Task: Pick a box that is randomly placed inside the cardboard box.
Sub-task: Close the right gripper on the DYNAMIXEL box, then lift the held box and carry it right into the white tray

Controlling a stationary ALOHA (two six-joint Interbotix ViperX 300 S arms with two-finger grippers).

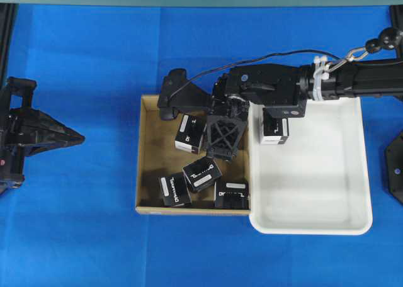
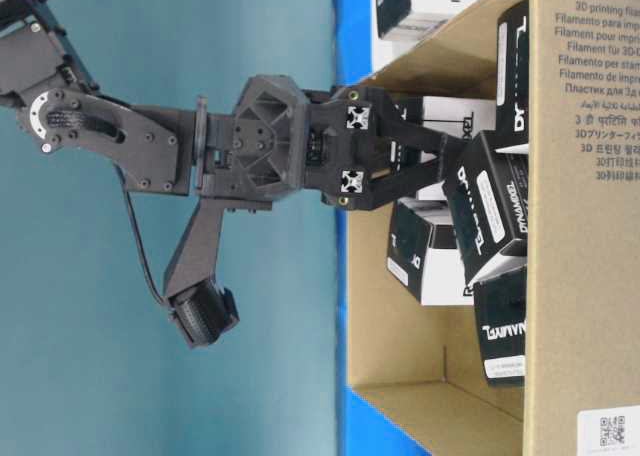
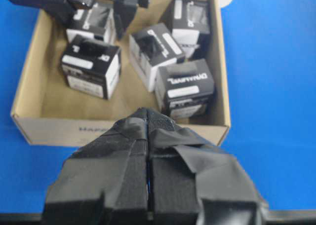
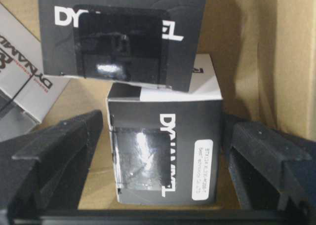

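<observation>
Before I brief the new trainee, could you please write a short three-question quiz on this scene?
1. How many small black boxes lie inside the cardboard box?
2. True or false: the right gripper has already closed on the box between its fingers.
3. Where does the one black box outside the carton sit? A) on the blue cloth B) in the white tray C) in the left gripper

Key
1. Five.
2. False: the fingers stand open on either side of it, with gaps showing.
3. B. The left gripper is shut and holds nothing.
</observation>
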